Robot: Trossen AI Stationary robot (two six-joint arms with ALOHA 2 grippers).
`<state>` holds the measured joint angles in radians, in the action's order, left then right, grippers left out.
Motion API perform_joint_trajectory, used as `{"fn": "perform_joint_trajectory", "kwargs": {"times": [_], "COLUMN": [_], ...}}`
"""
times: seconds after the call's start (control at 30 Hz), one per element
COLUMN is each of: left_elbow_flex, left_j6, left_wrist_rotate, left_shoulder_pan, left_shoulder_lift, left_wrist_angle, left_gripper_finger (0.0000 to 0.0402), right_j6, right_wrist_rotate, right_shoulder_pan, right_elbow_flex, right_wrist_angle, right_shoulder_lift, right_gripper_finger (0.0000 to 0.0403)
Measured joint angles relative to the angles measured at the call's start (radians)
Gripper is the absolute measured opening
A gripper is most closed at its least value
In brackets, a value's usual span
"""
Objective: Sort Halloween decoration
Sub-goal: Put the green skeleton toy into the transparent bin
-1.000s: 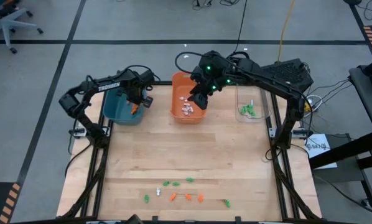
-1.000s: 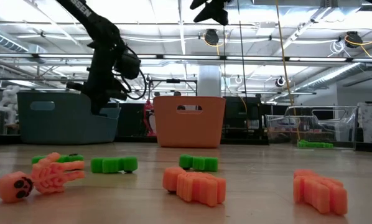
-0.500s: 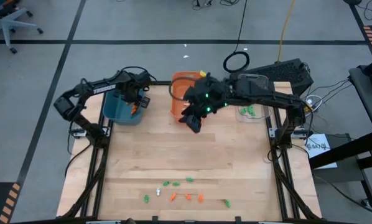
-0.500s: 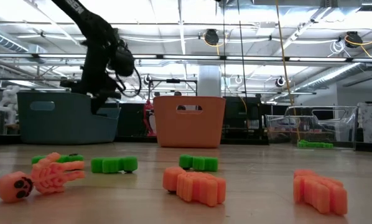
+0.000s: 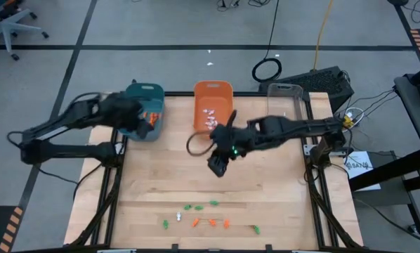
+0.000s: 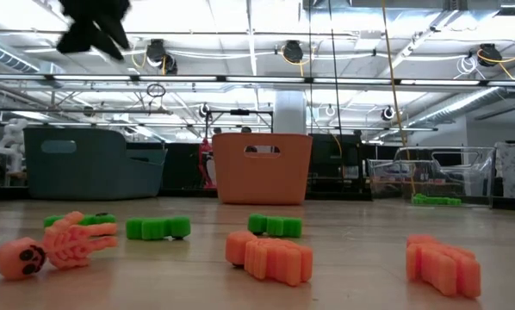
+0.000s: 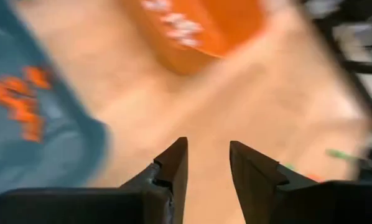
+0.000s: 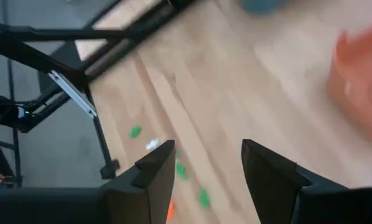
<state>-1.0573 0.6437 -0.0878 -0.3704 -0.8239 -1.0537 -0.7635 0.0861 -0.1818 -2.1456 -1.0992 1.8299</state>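
The Halloween decoration left loose is a small cluster of green, orange and white trinkets (image 5: 196, 214) lying flat near the table's near edge. In the low view they show as an orange skeleton (image 6: 55, 245), green pieces (image 6: 158, 227) and orange pieces (image 6: 270, 256). My left gripper (image 7: 208, 146) is open and holds nothing. It hangs raised by the near-left side of the teal bin (image 5: 143, 112). My right gripper (image 8: 208, 144), also open and bare, hovers over mid-table (image 5: 215, 167), between the orange bin (image 5: 212, 105) and the loose trinkets.
Three bins stand along the far edge. The teal one holds orange pieces (image 5: 151, 118) and the orange one holds white pieces (image 5: 211, 119). Green pieces (image 6: 434, 200) lie in the clear bin (image 5: 284, 95). Bare wood (image 5: 161, 176) lies between bins and trinkets.
My left gripper has risen out of the teal bin. My right gripper has swung from above the orange bin toward the near edge, rolling as it went, and now stands over mid-table. The trinkets have not moved.
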Motion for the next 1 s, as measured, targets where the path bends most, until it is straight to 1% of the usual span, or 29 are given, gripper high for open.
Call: {"fn": "perform_joint_trajectory", "kwargs": {"times": [0.07,0.13,0.23,0.3,0.37,0.5,0.6,0.67,0.8,1.0], "left_elbow_flex": [0.0,0.0,0.0,0.0,0.0,0.0,0.0,0.0,0.0,0.0], "left_j6": [0.072,0.108,0.098,0.068,0.032,-0.015,-0.03,-0.034,-0.048,-0.049], "left_wrist_rotate": [-0.012,-0.001,0.045,0.075,0.091,0.118,0.141,0.147,0.149,0.149], "left_shoulder_pan": [0.08,0.157,0.252,0.301,0.336,0.379,0.401,0.414,0.438,0.477], "left_shoulder_lift": [0.065,0.11,0.15,0.153,0.149,0.096,0.044,0.01,-0.044,-0.084], "left_wrist_angle": [0.001,0.008,0.048,0.075,0.098,0.105,0.106,0.109,0.143,0.2], "left_gripper_finger": [0.0108,0.0101,0.0092,0.0089,0.0088,0.0088,0.0088,0.0088,0.0088,0.0088], "right_j6": [-0.05,-0.068,-0.126,-0.199,-0.296,-0.489,-0.655,-0.722,-0.775,-0.739], "right_wrist_rotate": [0.029,0.043,0.042,0.044,0.047,0.046,0.04,0.02,-0.048,-0.153], "right_shoulder_pan": [-0.045,-0.095,-0.172,-0.224,-0.272,-0.35,-0.382,-0.402,-0.435,-0.443], "right_elbow_flex": [0.0,0.0,0.0,0.0,0.0,0.01,0.01,0.01,0.01,0.01], "right_wrist_angle": [-0.056,-0.133,-0.284,-0.394,-0.463,-0.469,-0.471,-0.472,-0.471,-0.472], "right_shoulder_lift": [0.003,0.007,0.009,0.011,0.011,0.018,0.048,0.076,0.137,0.214], "right_gripper_finger": [0.0169,0.0169,0.0169,0.0169,0.0169,0.0169,0.0169,0.0169,0.0171,0.0196]}}
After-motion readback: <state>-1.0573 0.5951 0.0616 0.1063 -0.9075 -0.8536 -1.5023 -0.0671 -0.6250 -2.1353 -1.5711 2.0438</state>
